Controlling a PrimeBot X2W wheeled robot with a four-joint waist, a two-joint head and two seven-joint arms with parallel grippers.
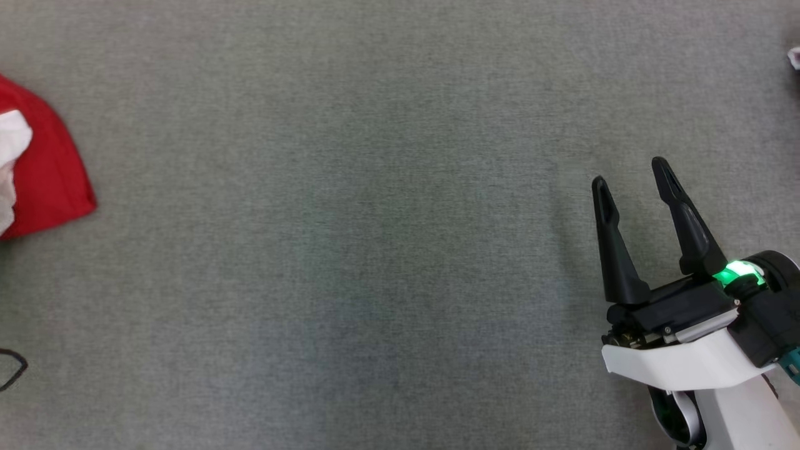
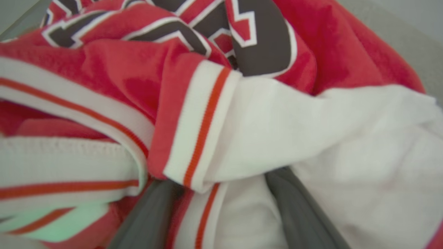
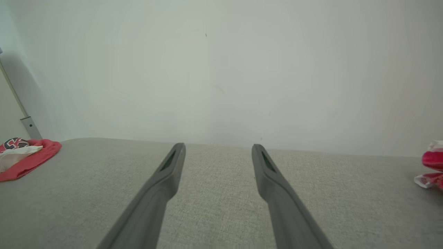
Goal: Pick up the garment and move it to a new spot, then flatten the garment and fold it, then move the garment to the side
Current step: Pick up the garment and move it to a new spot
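The garment (image 1: 47, 169) is a crumpled red and white piece lying at the far left of the grey cloth surface (image 1: 350, 237). In the left wrist view the garment (image 2: 263, 117) is very close, with white bands, orange stripes and dark lettering. My left gripper (image 2: 221, 193) is pushed into it, its fingers (image 2: 152, 214) spread apart with cloth between and over them, tips hidden. My right gripper (image 1: 631, 172) stands open and empty at the lower right, far from the garment. In the right wrist view, the right gripper (image 3: 218, 147) is open above the surface and the garment (image 3: 29, 157) lies far left.
Another red and white bundle of cloth (image 3: 431, 166) lies at the right edge, with a sliver of it (image 1: 795, 57) at the head view's top right. A thin black loop (image 1: 12, 369) shows at the lower left edge. A pale wall (image 3: 221, 69) rises behind the surface.
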